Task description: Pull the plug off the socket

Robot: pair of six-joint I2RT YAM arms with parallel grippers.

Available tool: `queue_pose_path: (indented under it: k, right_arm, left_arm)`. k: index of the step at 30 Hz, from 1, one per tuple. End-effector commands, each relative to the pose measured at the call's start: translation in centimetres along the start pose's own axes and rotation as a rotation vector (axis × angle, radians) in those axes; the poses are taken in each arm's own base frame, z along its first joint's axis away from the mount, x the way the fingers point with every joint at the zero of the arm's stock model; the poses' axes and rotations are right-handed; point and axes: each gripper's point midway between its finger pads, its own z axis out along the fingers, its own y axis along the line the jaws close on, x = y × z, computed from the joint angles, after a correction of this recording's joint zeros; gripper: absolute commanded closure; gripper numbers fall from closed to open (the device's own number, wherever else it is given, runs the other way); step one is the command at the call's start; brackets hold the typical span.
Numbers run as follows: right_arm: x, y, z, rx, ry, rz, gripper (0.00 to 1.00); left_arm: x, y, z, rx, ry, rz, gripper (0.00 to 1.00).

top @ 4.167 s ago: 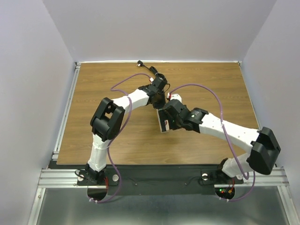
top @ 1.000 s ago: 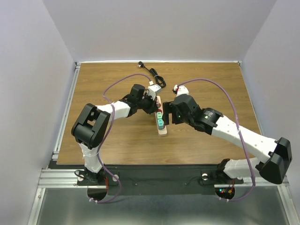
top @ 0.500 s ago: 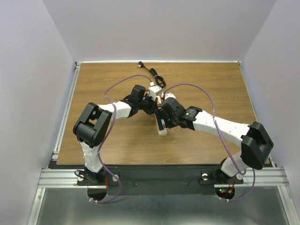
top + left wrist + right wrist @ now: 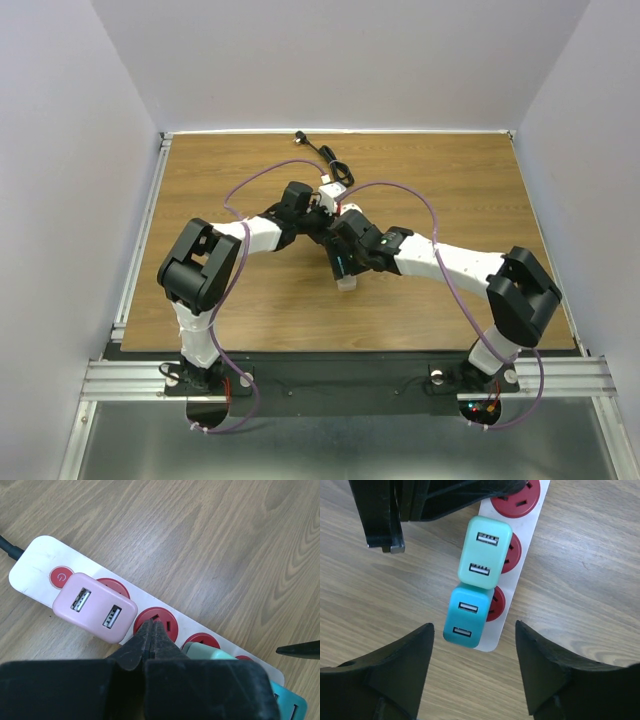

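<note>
The wood table [image 4: 200,200] carries everything; the left arm [image 4: 255,232] and right arm [image 4: 450,262] bend in from either side and meet near its middle. There lies the socket [image 4: 35,562], a long pale strip flat on the wood, running roughly from far to near, with a red button [image 4: 61,576] at its far end and red outlets in a row; a black cord [image 4: 325,155] leaves the far end and coils toward the table's back edge.

Three plugs sit in the strip: a pink plug [image 4: 95,607] in the outlet next to the button; a mint plug [image 4: 484,552] in the third; a teal plug [image 4: 467,616] in the last, touching the mint one end to end. The second outlet [image 4: 155,620] is bare.

The left tool [image 4: 151,627] has its fingers pressed together, holding nothing; its tip is on or just over the bare outlet, just beside the pink plug; contact cannot be told. The right tool [image 4: 474,629] is spread above the near end of the strip; its fingers [image 4: 395,670] stand on either side of the teal plug, with wood showing between each and the plug.
</note>
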Motion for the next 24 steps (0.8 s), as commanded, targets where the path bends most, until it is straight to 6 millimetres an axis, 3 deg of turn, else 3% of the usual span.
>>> queue_pose_path:
  k: [1,8,11,14,15,18,24]
  right_arm:
    - [-3.4,0.7,0.2,-0.003,-0.093,0.024,0.31]
    - [-3.6,0.9,1.5,0.012,-0.082,0.03,0.37]
    - [-3.6,0.9,1.8,0.02,-0.078,0.031,0.49]
    - [-3.4,0.9,1.8,0.019,-0.073,0.039,0.71]
    - [-3.6,0.9,1.4,0.014,-0.082,0.043,0.85]
    - [-4.4,0.7,-0.2,0.009,-0.115,0.061,0.99]
    - [-7.2,0.4,-3.8,0.008,-0.22,0.083,1.0]
  left_arm:
    - [4.4,-0.2,0.7,-0.019,0.136,-0.034,1.0]
    - [5.0,-0.4,0.9,-0.019,0.157,-0.035,1.0]
    - [5.4,-0.3,1.0,-0.021,0.168,-0.037,1.0]
    - [5.7,-0.4,1.0,-0.016,0.176,-0.039,1.0]
    - [5.9,-0.4,1.0,-0.018,0.179,-0.039,1.0]
    - [6.4,-0.4,0.9,-0.019,0.189,-0.038,1.0]
    - [7.2,-0.4,1.2,-0.019,0.21,-0.039,1.0]
